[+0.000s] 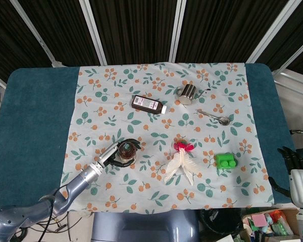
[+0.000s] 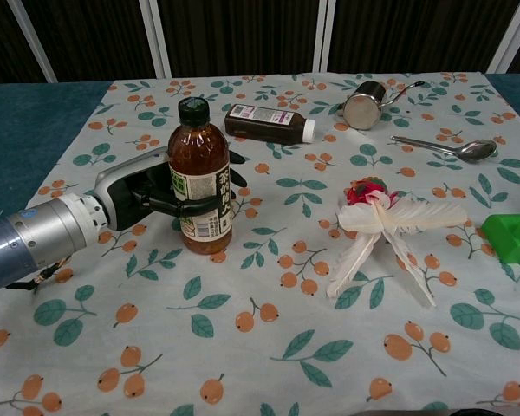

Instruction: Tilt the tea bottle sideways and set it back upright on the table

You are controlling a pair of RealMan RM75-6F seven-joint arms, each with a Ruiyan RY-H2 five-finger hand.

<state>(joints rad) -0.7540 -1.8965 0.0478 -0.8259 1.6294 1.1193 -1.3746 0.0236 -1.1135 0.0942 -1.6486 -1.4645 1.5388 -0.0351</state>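
**Grip on the standing tea bottle, tilt judged still to come**

Progress, as we read it, is at the grasp stage. Starting at the left, we see the left hand (image 2: 152, 195) reaching in from the table's near-left edge, its dark fingers (image 2: 199, 208) wrapped around the label of the tea bottle (image 2: 199, 186). The bottle stands upright on the flowered cloth (image 2: 269, 295), cap on, its base apparently resting on the fabric, left of centre in the near half of the table. From above, the same hand (image 1: 107, 155) closes round the bottle (image 1: 127, 149), which shows only its cap and shoulders. We cannot tell from these views whether a tilt has already been made; with the bottle vertical and firmly held, we judge the sideways lean and the return to upright as remaining work.

Moving rightward, we note a brown bottle (image 2: 269, 121) lying on its side behind, then a feathered shuttlecock (image 2: 377, 221) near the centre, a small metal cup (image 2: 364, 106) and a spoon (image 2: 455, 147) farther back, and a green block (image 2: 511, 236) toward the right edge.

At the far right, the right hand (image 1: 297, 174) hangs off the table's corner, well apart from everything. It holds nothing, but we cannot tell how wide its fingers are spread.
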